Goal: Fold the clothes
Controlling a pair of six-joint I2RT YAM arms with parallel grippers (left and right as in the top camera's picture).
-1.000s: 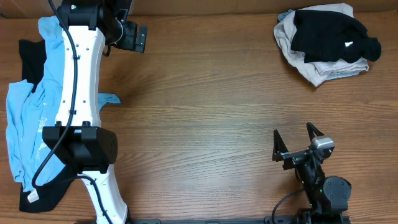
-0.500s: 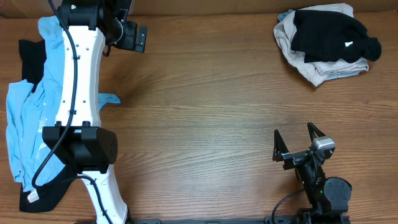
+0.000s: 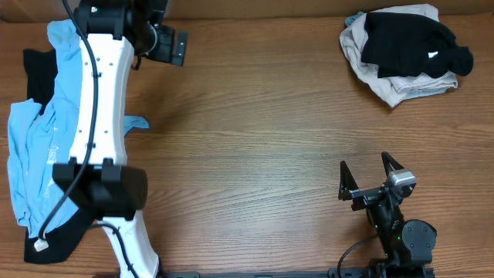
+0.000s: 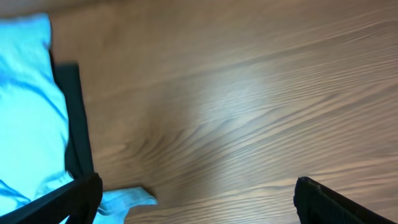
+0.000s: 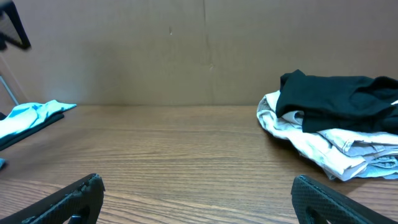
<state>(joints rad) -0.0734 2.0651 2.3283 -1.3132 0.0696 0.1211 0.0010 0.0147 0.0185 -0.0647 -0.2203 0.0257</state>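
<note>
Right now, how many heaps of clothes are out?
2: a light blue and black fabric heap at the left edge, partly under the white arm; a black-on-beige fabric heap far right.

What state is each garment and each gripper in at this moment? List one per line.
light blue garment: unfolded, rumpled, spread out.
black garment: unfolded, mostly covered by the light blue garment.
black shirt: bunched up on top of the beige garment.
beige garment: crumpled beneath the black shirt.
left gripper: open, empty.
right gripper: open, empty.

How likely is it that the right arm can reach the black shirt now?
Probably yes: the right gripper is open and only bare table separates it from the black shirt.
</note>
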